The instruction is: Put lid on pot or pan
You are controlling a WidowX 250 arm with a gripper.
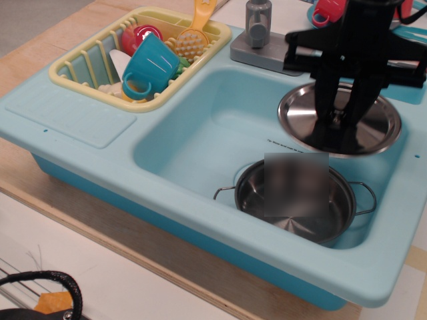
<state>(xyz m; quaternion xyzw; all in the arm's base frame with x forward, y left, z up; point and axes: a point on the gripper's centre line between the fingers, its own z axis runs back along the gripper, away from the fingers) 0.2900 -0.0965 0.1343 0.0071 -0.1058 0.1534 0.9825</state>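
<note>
Now the pincer (pixel 347 123) holds the lid (pixel 303 120) tilted above the pot (pixel 340 207).

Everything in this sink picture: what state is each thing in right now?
lid: lifted, held in the air above the sink basin, tilted, not on the pot.
gripper: shut on the lid's centre.
pot: upright in the sink basin, uncovered; partly blurred.
teal cup: lying on its side in the yellow rack.
yellow rack: resting on the sink's left corner, full of toy dishes.
faucet: upright, no water running.

Single high oblique view over sink (pixel 200 200)
</note>
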